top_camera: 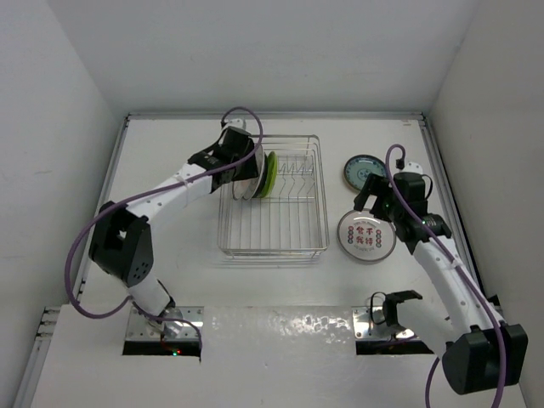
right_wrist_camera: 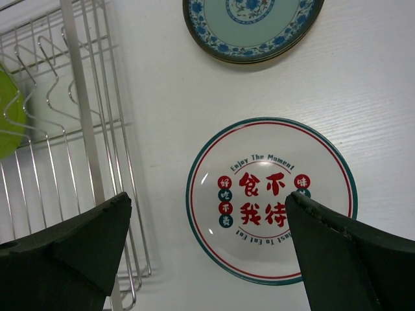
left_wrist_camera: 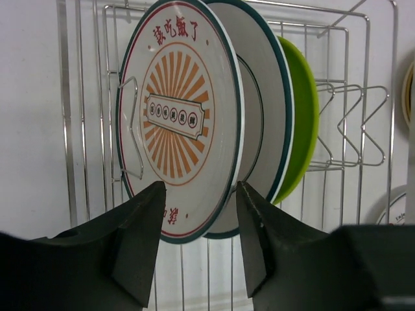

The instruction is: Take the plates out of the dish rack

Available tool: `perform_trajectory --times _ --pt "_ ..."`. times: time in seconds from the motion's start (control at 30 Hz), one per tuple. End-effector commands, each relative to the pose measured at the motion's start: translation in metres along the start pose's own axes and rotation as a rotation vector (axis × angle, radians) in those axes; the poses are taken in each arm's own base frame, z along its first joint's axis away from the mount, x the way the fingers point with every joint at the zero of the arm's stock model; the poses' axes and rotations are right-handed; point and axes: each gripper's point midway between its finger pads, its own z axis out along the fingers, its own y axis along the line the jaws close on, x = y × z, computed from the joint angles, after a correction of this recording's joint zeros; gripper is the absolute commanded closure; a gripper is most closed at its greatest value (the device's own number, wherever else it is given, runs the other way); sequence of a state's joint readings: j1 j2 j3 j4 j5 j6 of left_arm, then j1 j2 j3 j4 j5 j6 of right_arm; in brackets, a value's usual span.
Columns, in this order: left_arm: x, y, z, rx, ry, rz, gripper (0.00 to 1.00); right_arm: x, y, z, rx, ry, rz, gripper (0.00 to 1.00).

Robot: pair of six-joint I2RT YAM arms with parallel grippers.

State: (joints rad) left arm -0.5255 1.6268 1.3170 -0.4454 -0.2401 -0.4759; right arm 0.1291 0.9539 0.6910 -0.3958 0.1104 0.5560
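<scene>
The dish rack point(top_camera: 274, 252) is a silver wire basket at mid-table. Three plates stand upright at its far left: a white one with an orange sunburst point(left_wrist_camera: 175, 116), a white green-rimmed one point(left_wrist_camera: 262, 97) behind it, and a lime green one point(left_wrist_camera: 301, 116) point(top_camera: 271, 174). My left gripper point(left_wrist_camera: 198, 186) point(top_camera: 246, 166) straddles the sunburst plate's lower rim, one finger on each side; whether it presses does not show. A white plate with red characters point(right_wrist_camera: 272, 201) point(top_camera: 366, 235) and a blue-centred plate point(right_wrist_camera: 253, 26) point(top_camera: 365, 172) lie flat right of the rack. My right gripper point(right_wrist_camera: 207, 197) point(top_camera: 374, 200) hangs wide open above the red-character plate, holding nothing.
The rack's right half shows bare upright tines point(left_wrist_camera: 350, 123) and its wire side point(right_wrist_camera: 81, 129) runs close to the right gripper. White walls point(top_camera: 68, 102) enclose the table on three sides. A purple cable point(top_camera: 391, 157) loops above the right wrist.
</scene>
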Motion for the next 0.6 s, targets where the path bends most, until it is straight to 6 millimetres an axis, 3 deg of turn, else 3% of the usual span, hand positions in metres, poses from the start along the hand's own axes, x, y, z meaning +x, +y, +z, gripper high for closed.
perform_trajectory --times 0.0,0.1,0.13,0.23,0.33,0.5,0.53,0.57 --pt "-0.014 -0.016 0.006 0.033 -0.049 -0.014 0.57 -0.004 0.008 -0.007 -0.046 -0.023 -0.019 0.01" --pt "-0.008 -0.013 0.015 0.018 -0.028 -0.009 0.68 -0.001 0.01 -0.008 -0.056 -0.013 -0.022 0.01" --pt "-0.006 -0.012 0.018 0.008 -0.024 -0.005 0.77 0.0 0.01 -0.009 -0.061 -0.013 -0.022 0.01" --pt "-0.01 -0.008 0.013 -0.011 -0.037 0.0 0.91 0.001 0.01 -0.011 -0.061 -0.013 -0.021 0.01" --pt "-0.021 0.001 0.0 -0.06 -0.048 0.039 0.98 0.0 0.008 -0.017 -0.053 -0.021 -0.013 0.01" --pt "-0.076 -0.001 -0.041 -0.09 -0.152 0.07 1.0 -0.006 0.007 -0.025 -0.05 -0.056 -0.001 0.01" --pt "-0.078 0.002 -0.047 -0.108 -0.143 0.087 1.0 -0.009 0.008 -0.027 -0.054 -0.064 0.001 0.01" --pt "-0.097 -0.003 -0.06 -0.101 -0.182 0.079 1.0 -0.011 0.009 -0.028 -0.057 -0.07 0.005 0.01"
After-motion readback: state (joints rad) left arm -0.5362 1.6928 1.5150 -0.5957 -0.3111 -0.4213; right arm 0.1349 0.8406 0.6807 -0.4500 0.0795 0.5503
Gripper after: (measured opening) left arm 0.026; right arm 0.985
